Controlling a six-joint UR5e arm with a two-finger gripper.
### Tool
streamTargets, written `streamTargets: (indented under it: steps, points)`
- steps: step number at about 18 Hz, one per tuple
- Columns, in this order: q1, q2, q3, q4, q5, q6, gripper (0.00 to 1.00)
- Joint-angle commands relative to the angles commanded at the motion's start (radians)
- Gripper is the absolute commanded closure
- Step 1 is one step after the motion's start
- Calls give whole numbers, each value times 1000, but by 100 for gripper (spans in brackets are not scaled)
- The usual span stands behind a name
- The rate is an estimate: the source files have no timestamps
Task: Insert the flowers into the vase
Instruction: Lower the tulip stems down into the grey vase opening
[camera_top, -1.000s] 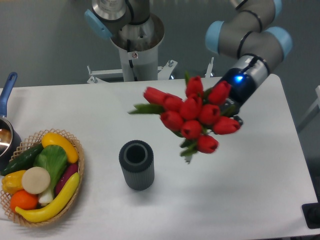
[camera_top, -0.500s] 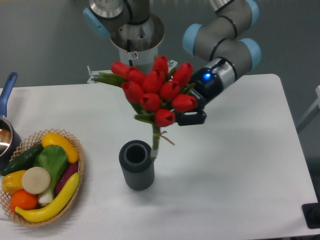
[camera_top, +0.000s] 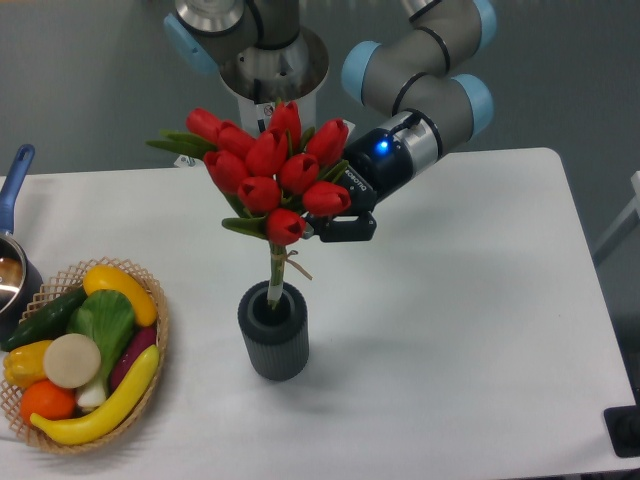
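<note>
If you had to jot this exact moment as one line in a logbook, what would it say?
step: inserting | gripper: holding flowers upright | stems: tips in vase mouth | flowers: not released

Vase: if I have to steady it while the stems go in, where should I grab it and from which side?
Grip the vase low across its ribbed wall, coming in level from its open right side. The flowers and gripper crowd the space above its mouth.

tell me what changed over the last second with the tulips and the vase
The gripper carried the flowers leftward across the table and turned them only slightly. Their stem ends, which were off to the vase's right, now dip into the mouth of the vase. The grip on the bunch has not let go. The vase and the basket of produce stayed put.
</note>
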Motion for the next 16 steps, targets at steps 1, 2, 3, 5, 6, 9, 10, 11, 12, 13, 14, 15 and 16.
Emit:
streamTargets:
  steps: [1, 2, 3, 5, 6, 9, 10, 11, 12, 13, 14, 15, 16]
  points:
    - [0, -3, -2, 0, 0, 2, 85]
    - [0, -3, -3, -2, 2, 2, 85]
    - [0, -5, -5, -2, 2, 0, 85]
    - [0, -14, -5, 0, 2, 3, 85]
    - [0, -18, -5, 2, 2, 6, 85]
    - [0, -34, -9, 6, 2, 9, 85]
    - [0, -35, -14, 9, 2, 9, 85]
    - [0, -38, -17, 9, 2, 9, 85]
    - [0, -41, -18, 9, 2, 9, 85]
    - [0, -41, -18, 9, 2, 9, 85]
    - [-2, -45, -18, 9, 3, 9, 85]
    - [-3, -51, -18, 8, 2, 9, 85]
    - [-5, -54, -18, 9, 3, 11, 84]
